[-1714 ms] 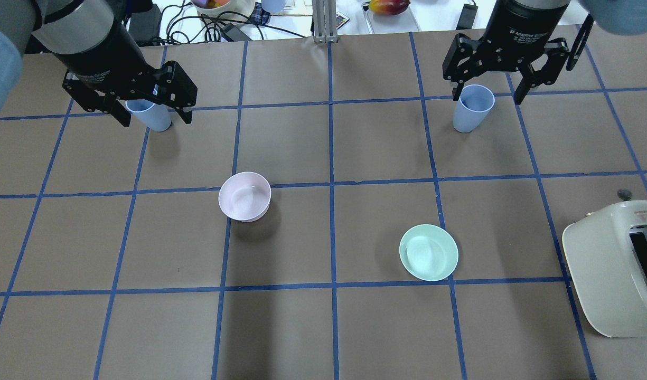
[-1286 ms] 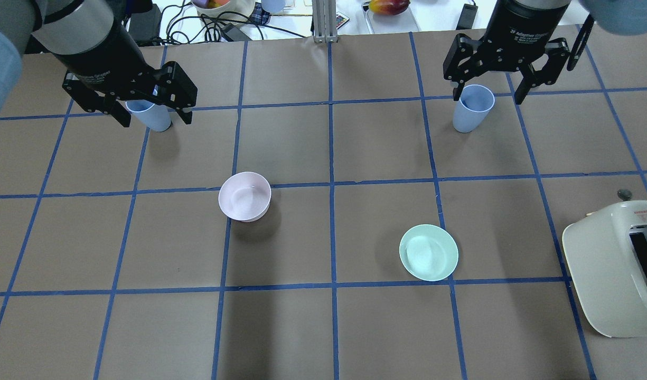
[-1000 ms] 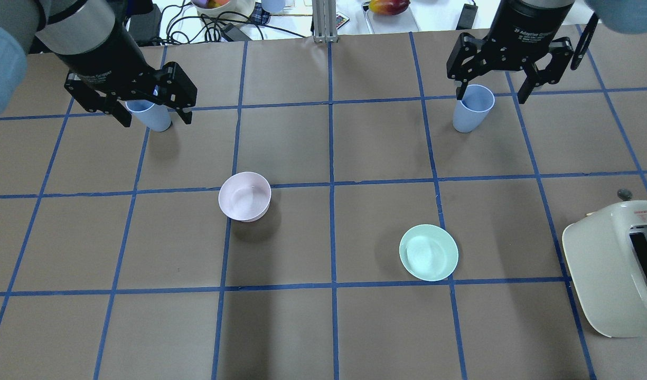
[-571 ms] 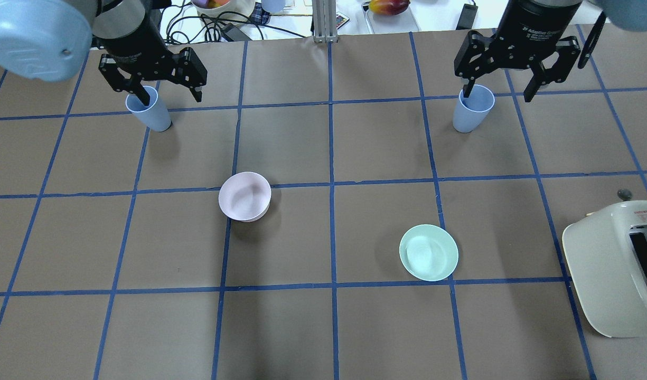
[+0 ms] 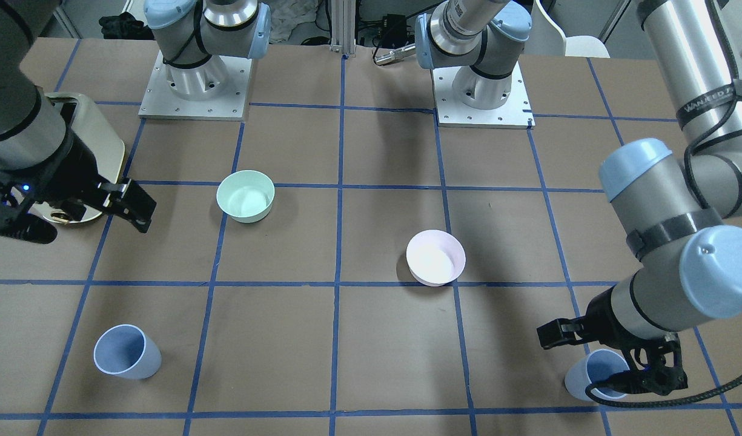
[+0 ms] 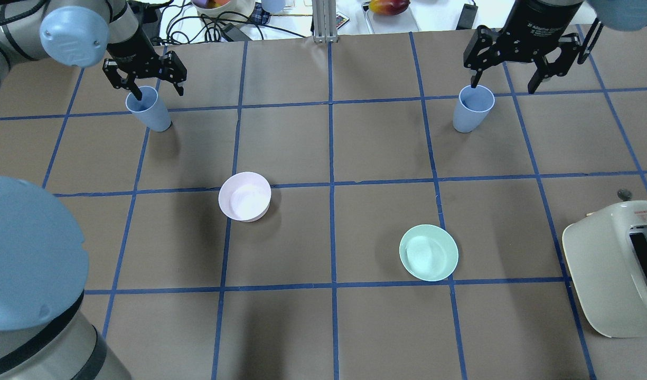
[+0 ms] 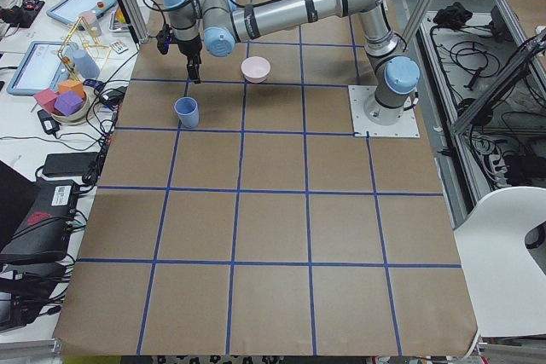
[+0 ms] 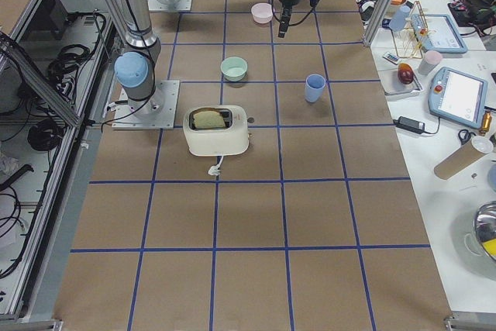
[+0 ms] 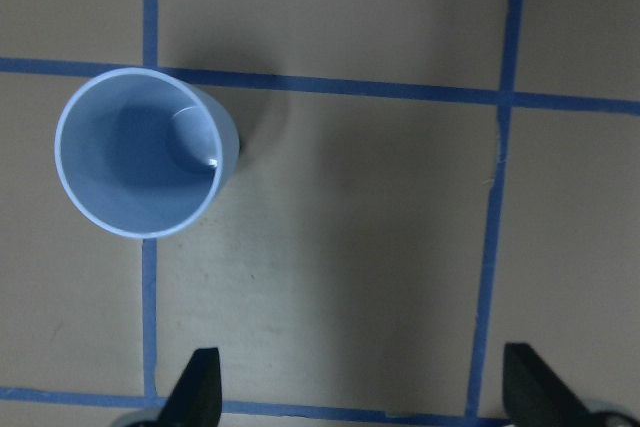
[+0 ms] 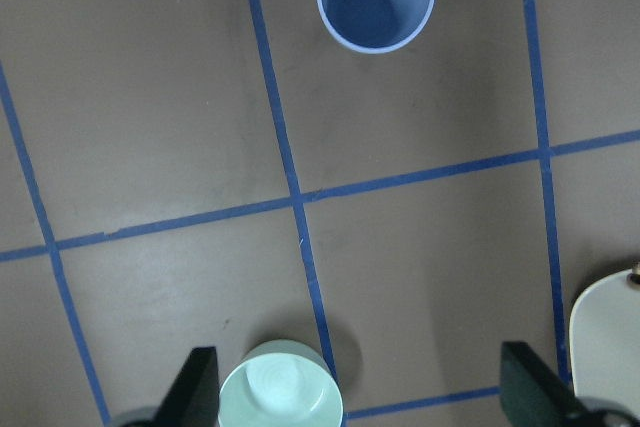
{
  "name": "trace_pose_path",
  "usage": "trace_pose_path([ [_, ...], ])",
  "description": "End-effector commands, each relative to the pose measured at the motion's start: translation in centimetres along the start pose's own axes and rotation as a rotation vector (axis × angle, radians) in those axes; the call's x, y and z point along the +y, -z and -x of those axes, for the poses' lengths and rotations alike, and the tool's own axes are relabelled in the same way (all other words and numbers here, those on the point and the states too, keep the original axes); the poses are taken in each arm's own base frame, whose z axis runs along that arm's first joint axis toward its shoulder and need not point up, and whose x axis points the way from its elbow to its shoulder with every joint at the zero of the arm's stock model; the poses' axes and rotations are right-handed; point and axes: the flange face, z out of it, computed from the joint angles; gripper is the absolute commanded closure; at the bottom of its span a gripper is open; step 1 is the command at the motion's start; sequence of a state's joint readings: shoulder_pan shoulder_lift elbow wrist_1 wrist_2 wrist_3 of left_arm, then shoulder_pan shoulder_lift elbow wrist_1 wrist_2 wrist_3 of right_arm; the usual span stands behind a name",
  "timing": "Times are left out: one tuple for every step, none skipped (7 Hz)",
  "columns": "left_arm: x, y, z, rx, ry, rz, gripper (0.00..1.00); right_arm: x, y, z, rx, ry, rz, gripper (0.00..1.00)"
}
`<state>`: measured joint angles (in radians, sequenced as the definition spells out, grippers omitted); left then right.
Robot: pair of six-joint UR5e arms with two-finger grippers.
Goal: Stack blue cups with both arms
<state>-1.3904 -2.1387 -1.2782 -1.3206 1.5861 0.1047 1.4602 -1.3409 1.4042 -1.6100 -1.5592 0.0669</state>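
Two blue cups stand upright on the desk point(image 6: 302, 327), well apart, one in the upper left of the overhead view point(image 6: 149, 108) and one in the upper right point(image 6: 474, 108), both mouth up and empty. The left pincer point(image 6: 160, 94) hangs over the upper-left cup with its jaws spread wide and nothing in them. From overhead one finger crosses the cup's rim, yet the left wrist camera shows that cup in the upper left of its frame, off to the side of the gap between the fingertips and not touched.

The right pincer point(image 6: 503, 85) hangs at the top right, jaws likewise spread wide and holding nothing, with one finger just above the other cup's rim. Its wrist camera looks straight down into that cup at the top centre of the frame, clear of both fingertips.

A pink bowl point(image 6: 244, 196) sits left of centre on the desk, a mint-green bowl point(image 6: 428, 252) right of centre and lower. A cream toaster point(image 6: 613, 269) lies at the right edge.
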Motion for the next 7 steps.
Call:
trace_pose_path([
  [-1.4,-4.0,1.4,-0.038,-0.034,0.014,0.00,-5.1,-5.0,-2.1,0.001,0.041,-0.032,0.00],
  [-2.0,-4.9,1.5,-0.041,-0.035,-0.005,0.29,-6.9,-7.4,-3.9,-0.002,0.050,-0.022,0.00],
  [-2.5,-5.5,1.5,-0.043,-0.033,-0.019,0.52,-9.7,-10.5,-4.6,0.003,0.090,-0.069,0.00],
  [-2.6,-5.9,1.4,-0.042,-0.034,-0.015,0.91,-10.9,-12.9,-4.8,0.001,0.089,-0.074,0.00],
  [-2.6,-5.8,1.4,-0.044,-0.032,-0.018,1.00,-11.3,-14.1,-4.8,0.001,0.091,-0.062,0.00],
  [-2.7,-5.7,1.4,-0.044,-0.033,-0.019,1.00,-11.9,-15.4,-4.8,0.001,0.089,-0.066,0.00],
  [-2.6,-4.6,0.1,-0.043,-0.036,-0.037,1.00,-12.6,-17.1,-4.8,0.001,0.091,-0.066,0.00],
])
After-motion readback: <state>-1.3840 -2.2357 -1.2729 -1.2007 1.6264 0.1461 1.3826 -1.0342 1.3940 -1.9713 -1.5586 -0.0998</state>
